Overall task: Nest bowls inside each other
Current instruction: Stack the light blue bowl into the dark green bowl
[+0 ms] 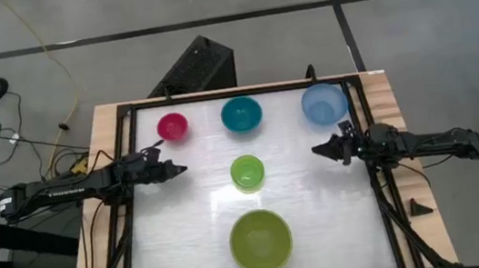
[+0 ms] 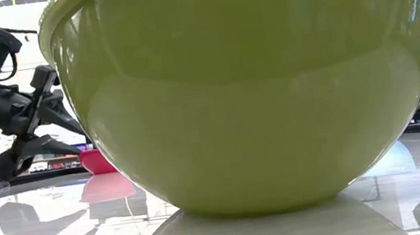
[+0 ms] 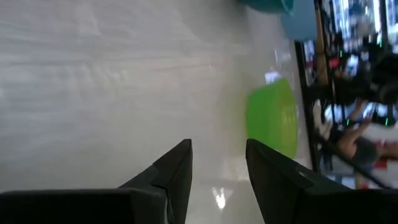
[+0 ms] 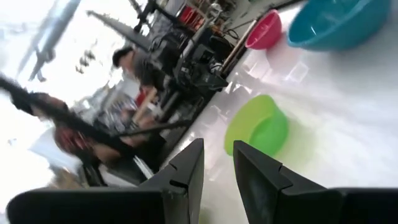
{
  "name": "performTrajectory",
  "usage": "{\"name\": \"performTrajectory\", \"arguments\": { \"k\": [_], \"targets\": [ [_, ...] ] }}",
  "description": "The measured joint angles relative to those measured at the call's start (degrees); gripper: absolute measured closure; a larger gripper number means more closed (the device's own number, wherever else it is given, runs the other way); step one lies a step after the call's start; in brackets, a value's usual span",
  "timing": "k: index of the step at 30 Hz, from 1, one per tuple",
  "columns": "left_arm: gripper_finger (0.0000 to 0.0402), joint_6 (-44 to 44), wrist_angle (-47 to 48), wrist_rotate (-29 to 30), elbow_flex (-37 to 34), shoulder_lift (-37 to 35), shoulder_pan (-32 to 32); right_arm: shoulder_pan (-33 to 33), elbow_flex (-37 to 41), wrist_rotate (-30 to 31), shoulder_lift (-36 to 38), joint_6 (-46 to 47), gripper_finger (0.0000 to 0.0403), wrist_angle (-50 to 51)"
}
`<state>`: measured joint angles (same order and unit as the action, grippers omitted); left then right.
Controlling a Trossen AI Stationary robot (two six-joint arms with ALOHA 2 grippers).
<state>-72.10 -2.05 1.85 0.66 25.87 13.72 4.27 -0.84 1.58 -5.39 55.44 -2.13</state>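
Observation:
Five bowls rest on their bases on the white table. A pink bowl (image 1: 172, 127), a teal bowl (image 1: 241, 115) and a light blue bowl (image 1: 324, 103) stand in a row along the far side. The small lime green bowl (image 1: 247, 172) is at the middle, and the large lime green bowl (image 1: 260, 239) is near the front edge, filling the low view (image 2: 255, 86). My left gripper (image 1: 178, 170) hovers left of the small green bowl (image 3: 273, 121), slanting down toward it, open and holding nothing (image 3: 217, 146). My right gripper (image 1: 317, 150) faces that bowl (image 4: 258, 127) from the right, open and holding nothing (image 4: 218, 144).
A black frame (image 1: 127, 111) runs around the table top. A black box (image 1: 199, 66) stands on the floor beyond the far edge, and a small black part (image 1: 418, 207) lies on the right wooden strip. A person (image 4: 134, 62) shows beyond the table's left side.

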Motion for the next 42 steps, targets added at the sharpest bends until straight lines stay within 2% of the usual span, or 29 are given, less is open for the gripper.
{"name": "performTrajectory", "arguments": {
  "k": [3,7,9,11,16,19,24,28,31,34,38,42],
  "targets": [
    [0.0262,-1.58,0.03,1.53,-0.01,0.00,0.01,0.00,-0.02,1.48,0.00,4.01,0.0281,-0.31],
    [0.0262,-5.73,-0.42,7.67,-0.01,0.01,0.04,0.00,-0.02,5.02,0.00,1.65,0.0281,-1.07],
    [0.0262,-6.44,-2.61,10.86,-0.01,0.02,0.04,0.00,-0.02,7.77,-0.02,0.90,0.0281,-4.94],
    [0.0262,-3.27,-9.41,12.58,-0.01,0.02,0.04,0.00,-0.04,9.39,-0.02,-3.03,0.0281,-13.11],
    [0.0262,10.80,-34.71,16.47,0.30,-0.01,0.03,1.22,-0.24,14.64,0.02,-17.63,0.0281,-37.02],
    [0.0262,18.78,-41.62,17.28,3.27,0.02,0.04,4.13,-0.58,16.71,0.04,-19.74,0.0281,-41.80],
    [0.0262,28.16,-41.40,14.72,9.99,0.69,0.04,9.87,-5.28,12.92,-3.60,-19.16,0.0281,-39.26],
    [0.0262,32.90,-41.21,13.32,14.01,2.94,0.04,13.41,-14.95,5.40,-11.87,-24.02,0.0281,-39.16],
    [0.0262,36.13,-41.18,13.31,15.78,5.11,0.04,15.51,-25.63,-0.64,-19.76,-30.92,0.0281,-30.94],
    [0.0262,37.02,-41.15,13.56,16.93,7.45,0.36,17.54,-37.95,-4.65,-27.13,-39.91,0.0281,-10.19],
    [0.0262,35.91,-41.15,11.37,17.82,9.85,1.40,20.03,-52.46,-4.77,-37.15,-51.45,0.0280,17.64],
    [0.0262,35.41,-41.54,9.91,18.06,10.93,1.64,24.31,-61.44,-3.40,-45.50,-58.34,0.0271,37.10]
  ]
}}
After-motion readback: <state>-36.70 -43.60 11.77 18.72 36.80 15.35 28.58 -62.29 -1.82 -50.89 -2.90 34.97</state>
